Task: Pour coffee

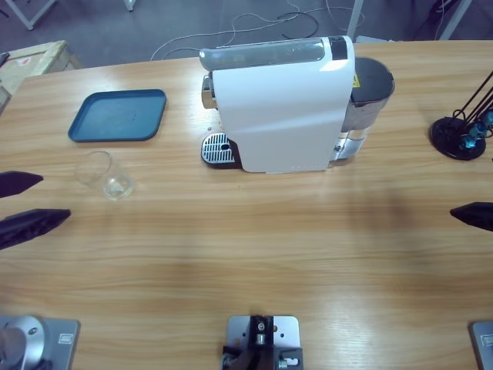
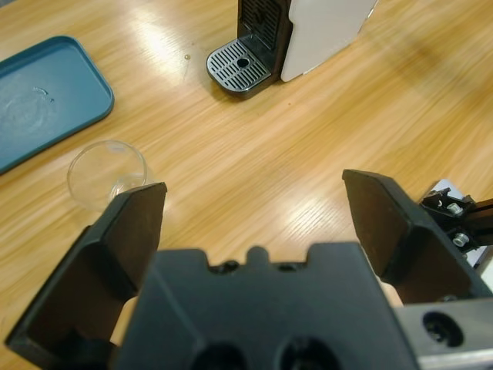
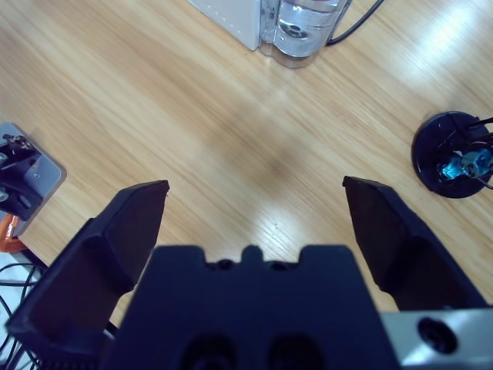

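A small clear glass (image 1: 104, 176) (image 2: 106, 173) stands upright on the wooden table, left of the white coffee machine (image 1: 285, 108) (image 2: 308, 31). I see no coffee in it or anywhere else. The machine's drip grate (image 1: 217, 149) (image 2: 240, 65) has nothing on it. My left gripper (image 1: 55, 197) (image 2: 254, 189) is open at the table's left edge, a short way left of the glass and holding nothing. My right gripper (image 3: 254, 187) is open over bare wood; in the high view the right gripper (image 1: 470, 215) shows only as a black tip at the right edge.
A blue tray (image 1: 118, 116) (image 2: 42, 96) lies behind the glass at the back left. A black stand (image 1: 460, 135) (image 3: 454, 154) with blue pieces sits at the far right. The machine's water tank (image 1: 370, 85) (image 3: 304, 31) faces right, with a cable behind it.
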Robot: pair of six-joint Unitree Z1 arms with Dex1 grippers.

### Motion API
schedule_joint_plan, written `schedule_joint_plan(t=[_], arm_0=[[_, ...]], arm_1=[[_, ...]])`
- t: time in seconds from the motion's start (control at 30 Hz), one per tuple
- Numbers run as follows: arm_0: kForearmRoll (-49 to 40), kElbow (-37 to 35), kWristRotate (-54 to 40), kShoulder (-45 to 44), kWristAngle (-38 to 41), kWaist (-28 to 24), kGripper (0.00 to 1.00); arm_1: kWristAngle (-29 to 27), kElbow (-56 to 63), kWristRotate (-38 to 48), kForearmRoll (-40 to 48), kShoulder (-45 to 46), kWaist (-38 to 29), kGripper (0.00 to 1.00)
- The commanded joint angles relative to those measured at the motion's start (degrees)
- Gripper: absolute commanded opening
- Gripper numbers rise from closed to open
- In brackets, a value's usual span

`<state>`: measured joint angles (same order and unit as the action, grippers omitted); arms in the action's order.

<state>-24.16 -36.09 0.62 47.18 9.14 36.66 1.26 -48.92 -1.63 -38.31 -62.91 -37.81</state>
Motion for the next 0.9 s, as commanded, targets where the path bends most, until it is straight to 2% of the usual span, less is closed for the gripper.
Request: schedule_joint_plan(t=[0.03,0.37,0.5,0.6,0.7,0.8,0.9], arm_0=[[1.86,1.88,-0.36,-0.07,0.91,0.51,1.0],[-0.29,0.65,-0.3,-0.54,0.48,0.51,1.0],[-2.84,-6.41,2.07,3.57,0.33,0.51,1.0],[-2.5,-12.62,12.9,10.62,0.11,0.13,1.0],[-1.66,-17.91,23.64,19.39,8.28,-1.91,1.0],[4.21,-18.23,36.42,27.79,10.76,-2.86,1.0],[12.09,-18.52,43.94,32.87,10.74,-4.41,0.975]], arm_1=[[-1.0,0.06,-0.12,0.16,-1.34,0.02,0.996],[-1.05,0.32,-0.12,0.27,-0.27,0.02,1.0],[-1.26,0.58,0.05,0.55,0.14,0.02,1.0],[-1.26,0.35,-0.04,0.43,-0.83,0.02,1.0],[-1.1,0.23,-0.3,0.25,-1.16,-0.3,1.0],[-1.17,0.23,-0.3,0.25,-1.39,-1.72,1.0],[-1.17,0.21,-0.3,0.2,-1.43,-1.83,1.0]])
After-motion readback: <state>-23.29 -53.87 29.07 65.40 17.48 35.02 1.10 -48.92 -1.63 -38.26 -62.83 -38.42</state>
